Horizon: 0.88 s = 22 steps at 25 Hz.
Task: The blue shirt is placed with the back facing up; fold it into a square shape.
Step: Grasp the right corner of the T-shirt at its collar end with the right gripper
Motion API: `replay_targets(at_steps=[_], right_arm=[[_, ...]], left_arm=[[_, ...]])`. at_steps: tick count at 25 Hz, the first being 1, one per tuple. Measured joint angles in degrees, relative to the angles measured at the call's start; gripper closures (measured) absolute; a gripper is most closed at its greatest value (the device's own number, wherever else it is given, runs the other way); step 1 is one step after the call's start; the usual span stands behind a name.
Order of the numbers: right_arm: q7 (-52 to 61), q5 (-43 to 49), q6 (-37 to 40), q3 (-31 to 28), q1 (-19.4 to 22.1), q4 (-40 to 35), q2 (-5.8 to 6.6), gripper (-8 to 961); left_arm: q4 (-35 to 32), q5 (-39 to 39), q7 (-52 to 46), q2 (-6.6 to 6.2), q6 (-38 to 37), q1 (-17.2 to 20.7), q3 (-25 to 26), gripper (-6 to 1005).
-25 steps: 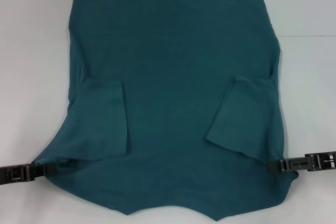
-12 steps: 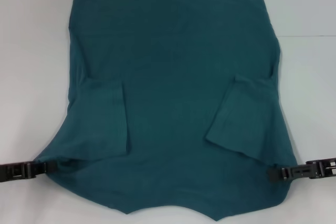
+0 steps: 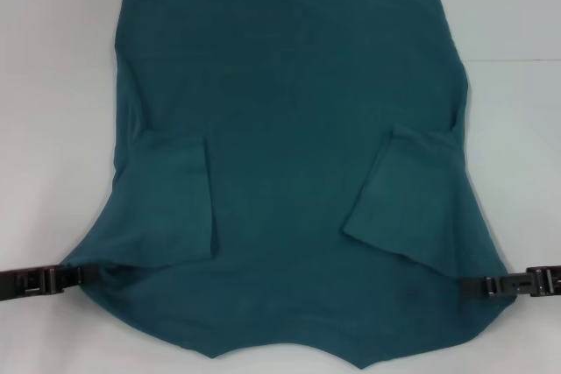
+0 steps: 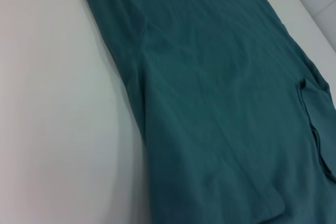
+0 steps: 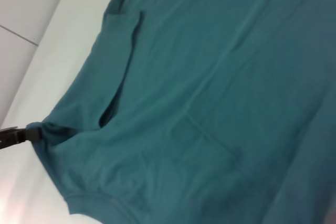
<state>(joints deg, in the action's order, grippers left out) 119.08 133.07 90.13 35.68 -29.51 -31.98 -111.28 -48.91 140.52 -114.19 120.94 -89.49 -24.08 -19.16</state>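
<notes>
2 grippers sit at the near corners: left gripper [image 3: 74,277] pinches and right gripper [image 3: 469,285] is closing on an edge of the blue shirt [image 3: 289,155], which lies plain side up on the white table [image 3: 53,85] with both sleeves folded in. Step looks like the lengthwise fold; next, both probably carry the near edge to the far hem together.

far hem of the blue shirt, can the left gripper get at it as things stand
Probably not right away. The left gripper is shut on the near-left edge of the blue shirt, while the right gripper is still open at the near-right. Nothing lies on the shirt, so it seems free once released.
</notes>
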Motion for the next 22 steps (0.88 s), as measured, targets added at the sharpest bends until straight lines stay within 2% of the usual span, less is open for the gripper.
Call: replay_targets(at_steps=[1, 6, 14, 20, 22], right_arm=[[-0.1, 0.0, -0.2, -0.1, 0.3, 0.0, 0.08, 97], [-0.2, -0.1, -0.3, -0.3, 1.1, -0.4, 0.18, 315], [-0.4, 0.0, 0.2, -0.8, 2.1, -0.5, 0.20, 560], [-1.2, -0.2, 0.2, -1.5, 3.1, -0.5, 0.19, 797], [-1.6, -0.3, 0.2, -2.0, 3.3, -0.2, 0.13, 846]], left_arm=[[0.0, 0.0, 0.0, 0.00, 0.0, 0.0, 0.0, 930], [0.0, 0.0, 0.0, -0.01, 0.0, 0.0, 0.0, 927], [0.0, 0.0, -0.2, -0.01, 0.0, 0.0, 0.1, 922], [0.0, 0.0, -0.6, -0.01, 0.0, 0.0, 0.2, 918], [0.0, 0.0, -0.9, -0.01, 0.0, 0.0, 0.2, 917]])
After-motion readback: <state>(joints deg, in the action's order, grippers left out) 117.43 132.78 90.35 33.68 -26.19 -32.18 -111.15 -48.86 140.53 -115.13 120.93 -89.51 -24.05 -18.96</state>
